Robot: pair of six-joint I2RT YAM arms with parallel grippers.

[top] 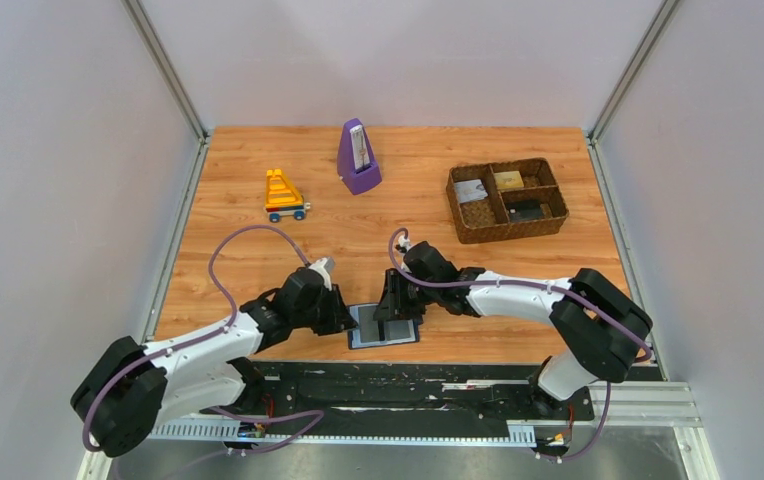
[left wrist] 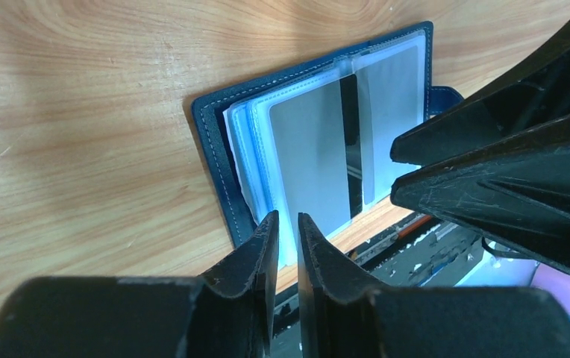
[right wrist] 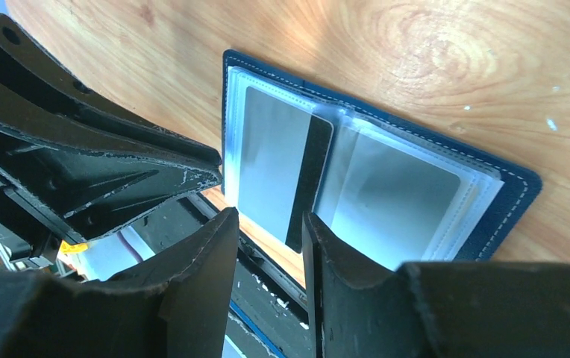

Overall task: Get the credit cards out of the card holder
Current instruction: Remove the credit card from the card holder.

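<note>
Right pincer [right wrist: 269,224] tilted over card holder [right wrist: 517,188]

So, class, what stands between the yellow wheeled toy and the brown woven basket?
A purple pyramid-shaped metronome stands between the yellow wheeled toy and the brown woven basket, seen in the top view.

Dark blue card holder [left wrist: 209,134], grey credit card [left wrist: 308,156] with black stripe

card holder [right wrist: 386,171]: stitched leather-look cover, glossy clear sleeves | table [right wrist: 416,45]: smooth wood grain
</note>
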